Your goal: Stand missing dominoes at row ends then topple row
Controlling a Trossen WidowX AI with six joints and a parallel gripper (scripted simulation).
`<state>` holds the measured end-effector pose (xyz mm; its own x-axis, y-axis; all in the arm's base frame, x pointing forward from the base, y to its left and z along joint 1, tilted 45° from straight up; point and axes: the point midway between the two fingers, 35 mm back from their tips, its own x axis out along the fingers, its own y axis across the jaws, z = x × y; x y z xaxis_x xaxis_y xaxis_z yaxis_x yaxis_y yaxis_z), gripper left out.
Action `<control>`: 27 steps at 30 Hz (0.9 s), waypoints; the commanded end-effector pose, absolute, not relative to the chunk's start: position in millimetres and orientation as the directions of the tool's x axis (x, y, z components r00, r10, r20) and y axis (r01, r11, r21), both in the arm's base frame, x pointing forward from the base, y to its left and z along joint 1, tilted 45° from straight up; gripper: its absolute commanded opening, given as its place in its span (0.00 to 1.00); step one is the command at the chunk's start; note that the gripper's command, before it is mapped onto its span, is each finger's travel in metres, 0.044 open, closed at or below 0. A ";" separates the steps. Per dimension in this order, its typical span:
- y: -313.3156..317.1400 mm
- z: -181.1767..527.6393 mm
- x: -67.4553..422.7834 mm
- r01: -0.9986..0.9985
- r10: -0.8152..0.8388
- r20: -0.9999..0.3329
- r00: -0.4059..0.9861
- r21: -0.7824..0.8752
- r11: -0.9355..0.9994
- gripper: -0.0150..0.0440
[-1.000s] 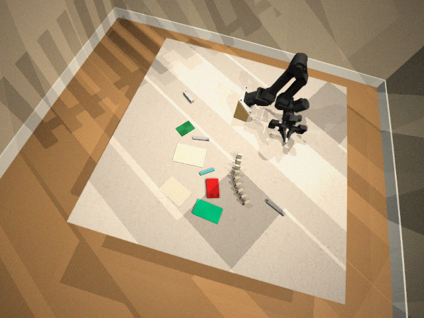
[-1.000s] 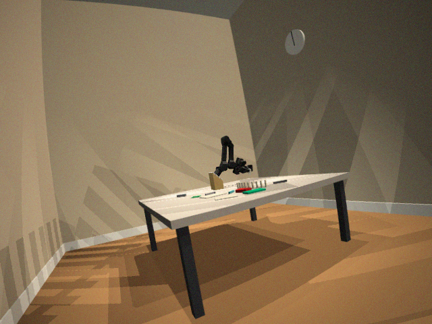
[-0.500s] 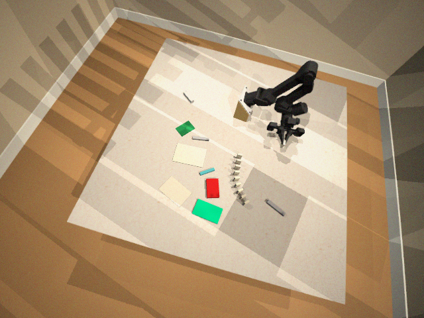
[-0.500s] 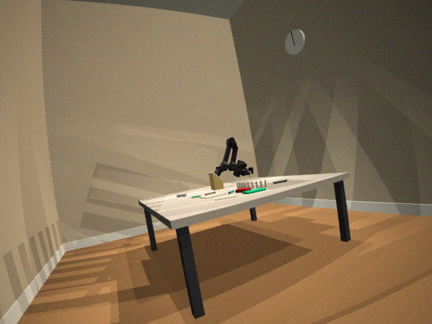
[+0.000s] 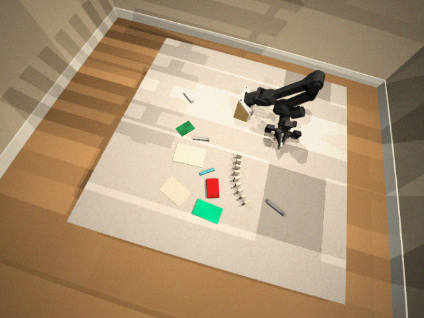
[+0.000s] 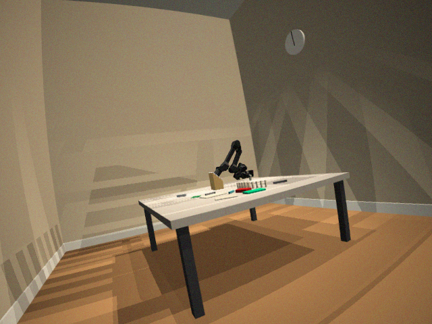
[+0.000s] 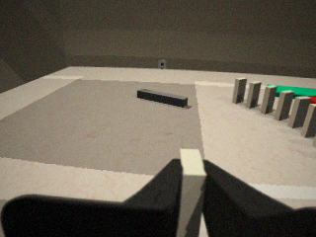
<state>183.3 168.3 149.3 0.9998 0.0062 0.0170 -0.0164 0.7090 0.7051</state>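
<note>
A curved row of several cream dominoes stands upright on the table; one domino of it (image 5: 236,167) (image 7: 283,105) is near the middle of the row. The row also shows in front of the arm in the exterior view. My gripper (image 5: 280,144) (image 6: 250,177) (image 7: 189,167) is shut on a cream domino (image 7: 192,165), which stands up between the fingertips in the wrist view. It is held above the table, to the right of the row's far end in the top view, apart from the row. The held domino's lower part is hidden in the wrist view.
A dark grey bar (image 5: 275,207) (image 6: 280,181) (image 7: 162,97) lies right of the row's near end. A red block (image 5: 212,188) (image 6: 243,190), a green slab (image 5: 207,211) (image 6: 254,191) and a teal bar (image 5: 207,171) lie left of it. A tan block (image 5: 241,110) (image 6: 216,181) stands by the arm.
</note>
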 end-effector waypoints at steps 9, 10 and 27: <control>175.5 129.6 186.8 0.002 -0.008 0.005 1.000 0.707 0.707 0.30; 176.0 127.8 187.1 0.003 -0.009 0.004 1.000 0.707 0.707 0.30; 177.9 119.7 188.2 0.010 -0.013 0.000 1.000 0.706 0.708 0.35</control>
